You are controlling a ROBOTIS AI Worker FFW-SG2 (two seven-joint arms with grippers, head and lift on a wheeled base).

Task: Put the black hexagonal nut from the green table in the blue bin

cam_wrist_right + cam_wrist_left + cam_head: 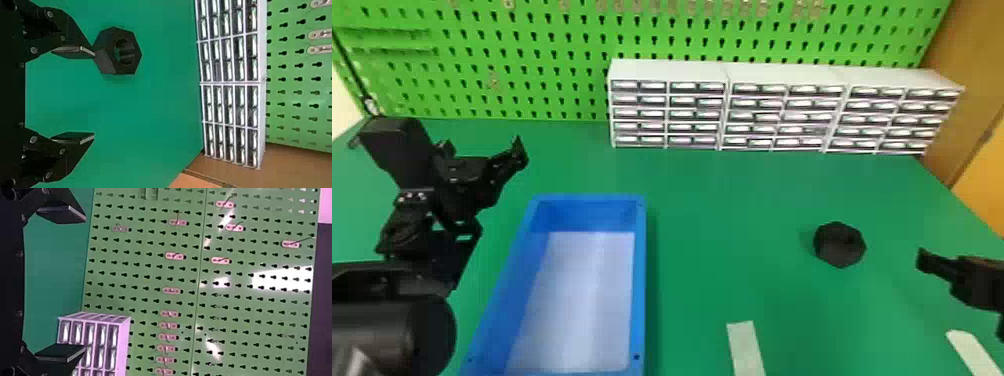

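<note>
One left arm (417, 330) sits nearest us in the head view, its left tool (482, 146) by one blue bin (639, 280). On the counter (707, 210) we count one black hexagonal nut (839, 245) — right of the bin, apart from the right tool (962, 280) — two pale strips (746, 345) and three drawer cabinets (667, 70).

Left wrist view: we see two fingers wide apart, one pegboard (148, 278) beyond.

Right wrist view: two fingers, part open, the nut near one tip.

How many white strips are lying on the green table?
2. In the head view, one strip lies to the right of the blue bin; the other lies farther right, nearer than the right claw. More may be hidden.
</note>
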